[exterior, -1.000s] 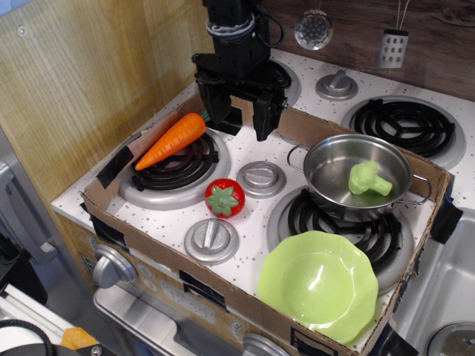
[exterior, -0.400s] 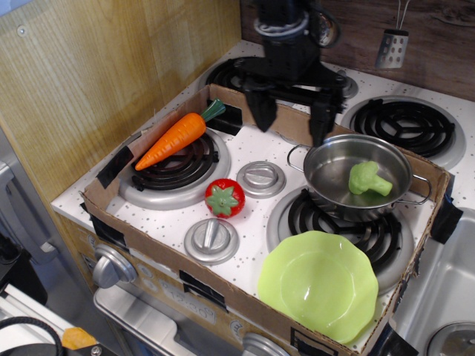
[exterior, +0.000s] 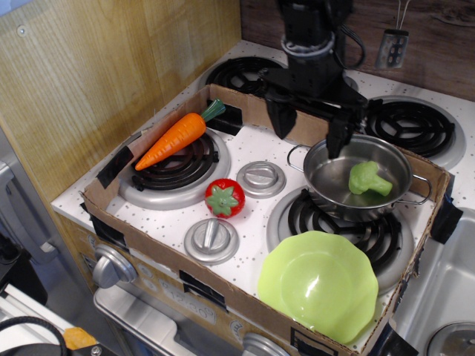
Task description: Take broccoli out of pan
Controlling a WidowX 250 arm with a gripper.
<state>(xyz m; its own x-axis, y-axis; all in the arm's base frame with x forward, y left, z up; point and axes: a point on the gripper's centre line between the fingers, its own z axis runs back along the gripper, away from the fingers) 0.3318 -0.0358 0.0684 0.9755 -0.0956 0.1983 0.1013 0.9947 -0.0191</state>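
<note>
One robot arm is seen above the back of a toy stove, its black gripper [exterior: 310,126] held with the jaws spread wide and nothing between them. One fingertip is positioned at the back-left rim of the pan [exterior: 358,178], the other further left over the cardboard wall [exterior: 252,111]. The broccoli [exterior: 368,179] is found inside the pan, lying on its side toward the right of the steel floor, apart from the gripper. The pan is set on the front right burner [exterior: 349,222]. Just in front of it, a lime-green plate [exterior: 319,285] is placed, overlapping the same burner. A carrot [exterior: 178,137] is laid across the left burner, and a tomato [exterior: 225,198] is seated between the burners, beside two silver knobs [exterior: 261,178]. All of these are enclosed by a low cardboard tray taped at its corners.
</note>
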